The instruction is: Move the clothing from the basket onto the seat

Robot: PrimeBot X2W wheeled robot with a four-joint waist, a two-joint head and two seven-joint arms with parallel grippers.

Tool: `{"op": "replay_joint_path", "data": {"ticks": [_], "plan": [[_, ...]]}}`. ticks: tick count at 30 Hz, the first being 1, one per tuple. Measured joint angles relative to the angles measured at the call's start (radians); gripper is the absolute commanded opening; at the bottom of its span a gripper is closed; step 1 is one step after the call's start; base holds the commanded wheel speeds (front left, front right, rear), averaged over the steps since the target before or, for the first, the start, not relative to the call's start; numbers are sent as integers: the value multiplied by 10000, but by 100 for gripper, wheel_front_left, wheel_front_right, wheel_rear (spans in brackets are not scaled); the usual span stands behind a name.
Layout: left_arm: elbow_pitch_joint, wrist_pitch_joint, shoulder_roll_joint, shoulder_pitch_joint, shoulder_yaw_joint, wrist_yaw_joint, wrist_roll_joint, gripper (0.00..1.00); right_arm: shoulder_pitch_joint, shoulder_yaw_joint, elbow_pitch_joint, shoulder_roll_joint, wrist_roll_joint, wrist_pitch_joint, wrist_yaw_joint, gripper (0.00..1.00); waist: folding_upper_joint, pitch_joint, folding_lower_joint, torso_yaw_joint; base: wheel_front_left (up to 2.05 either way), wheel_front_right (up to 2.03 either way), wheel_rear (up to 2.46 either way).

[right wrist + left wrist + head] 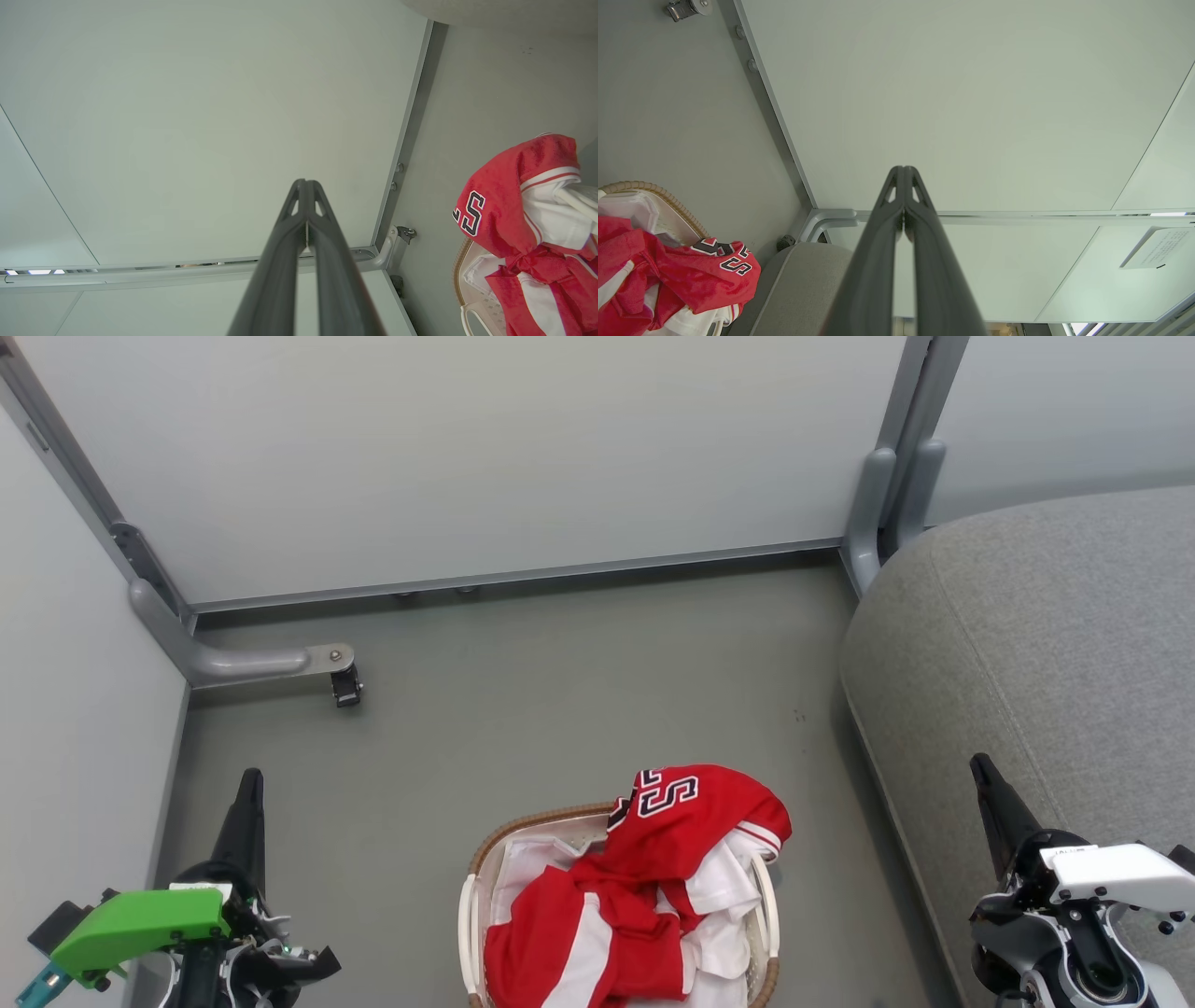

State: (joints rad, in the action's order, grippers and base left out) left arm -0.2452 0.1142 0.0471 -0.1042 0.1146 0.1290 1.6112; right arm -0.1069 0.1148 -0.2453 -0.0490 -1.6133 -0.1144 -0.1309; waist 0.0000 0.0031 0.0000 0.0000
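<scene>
The red clothing (pixel 644 887) lies heaped in the basket (pixel 466 919) on the near floor, left of the grey seat (pixel 1046 644), with the left gripper (pixel 250 777) and right gripper (pixel 978 763) both pinched closed, empty.

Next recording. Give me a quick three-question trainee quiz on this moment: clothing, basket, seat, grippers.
1. True or false: the clothing lies on the seat.
2. By the robot's own sides, on which side of the basket does the seat stand? A left, B right, C neither.
3. Fill in: the left gripper and right gripper are both ____ and hold nothing.
Key: 1 false, it is heaped in the basket; 2 B; 3 shut.
</scene>
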Motion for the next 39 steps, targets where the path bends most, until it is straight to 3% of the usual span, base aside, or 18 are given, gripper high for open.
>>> {"op": "replay_joint_path", "data": {"ticks": [39], "plan": [[0,0,0,0,0,0,0,0,0,-2,0,2,0,0,0,0,0,0,0,0,0,0,0]]}}
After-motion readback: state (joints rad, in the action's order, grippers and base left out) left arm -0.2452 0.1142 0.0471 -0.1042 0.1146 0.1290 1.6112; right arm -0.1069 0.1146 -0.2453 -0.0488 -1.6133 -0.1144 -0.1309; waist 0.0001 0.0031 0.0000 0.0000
